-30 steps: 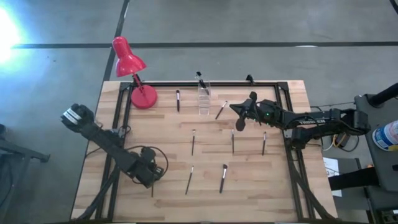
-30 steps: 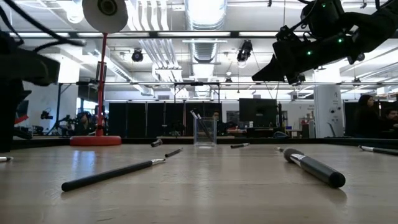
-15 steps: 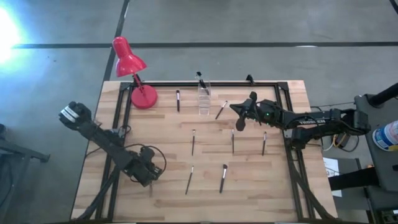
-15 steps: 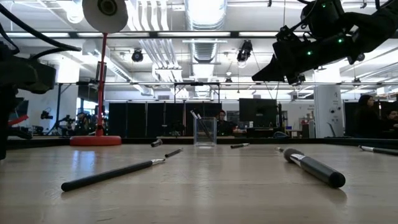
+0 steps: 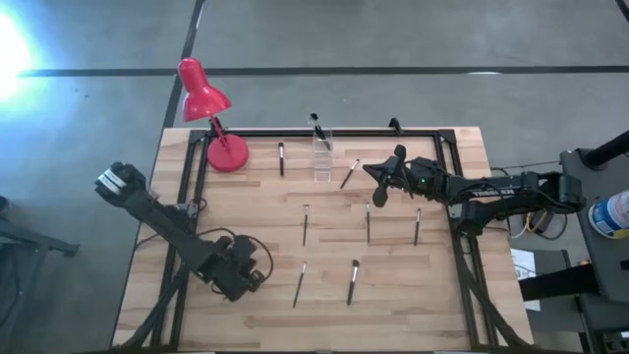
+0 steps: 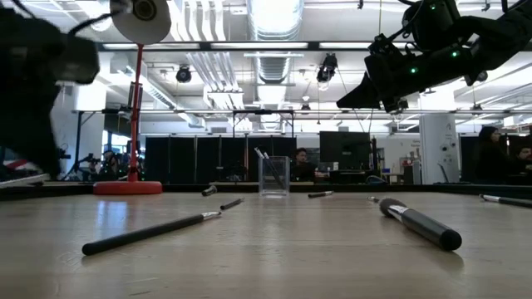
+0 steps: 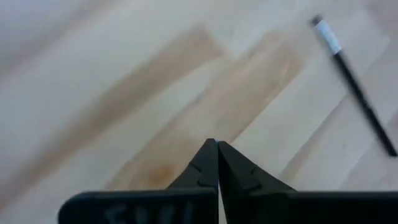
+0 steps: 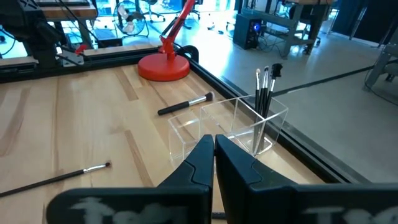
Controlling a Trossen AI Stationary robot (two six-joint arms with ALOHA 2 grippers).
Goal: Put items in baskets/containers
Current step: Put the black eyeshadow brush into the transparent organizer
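high: straight down | low: table-level; both share clear holder [image 5: 322, 155] | wrists: close

A: Any writing that can be read here, on any surface?

B: None. The left gripper [image 7: 216, 146] has pale marks across its dark body in its own wrist view, but they are smeared and give no letters.

A: And the right gripper [image 8: 213, 142]?

B: The same: light shapes on the dark housing, too blurred to make out.

A: Labels on the red lamp [image 5: 203, 95] or the clear holder [image 8: 233, 127]?

B: No print shows on either.

A: The room behind the table [image 6: 266, 249]?

B: Screens and fittings, far off; no sign there is legible.
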